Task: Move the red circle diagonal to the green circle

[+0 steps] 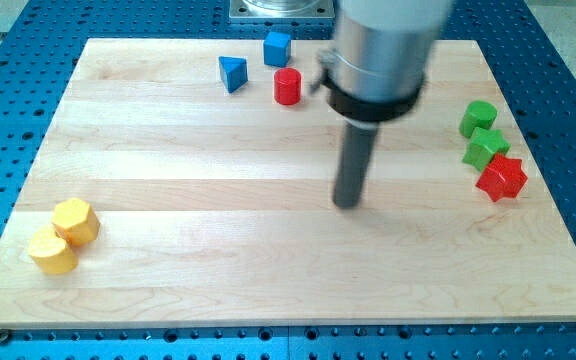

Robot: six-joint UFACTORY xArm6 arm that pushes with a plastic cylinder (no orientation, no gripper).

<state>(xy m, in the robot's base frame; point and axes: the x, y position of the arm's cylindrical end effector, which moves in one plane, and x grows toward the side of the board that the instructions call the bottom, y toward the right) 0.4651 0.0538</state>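
The red circle (287,86) stands near the view's top, left of centre-right, just below a blue cube (277,47). The green circle (478,117) is at the view's right edge of the board, with a green star-like block (486,148) touching it below and a red star-like block (502,178) below that. My tip (347,203) rests on the board near the middle, well below and right of the red circle and far left of the green circle. It touches no block.
A blue triangle (233,73) lies left of the red circle. Two yellow blocks (75,221) (52,251) sit together at the view's bottom left. The wooden board (268,280) lies on a blue perforated table.
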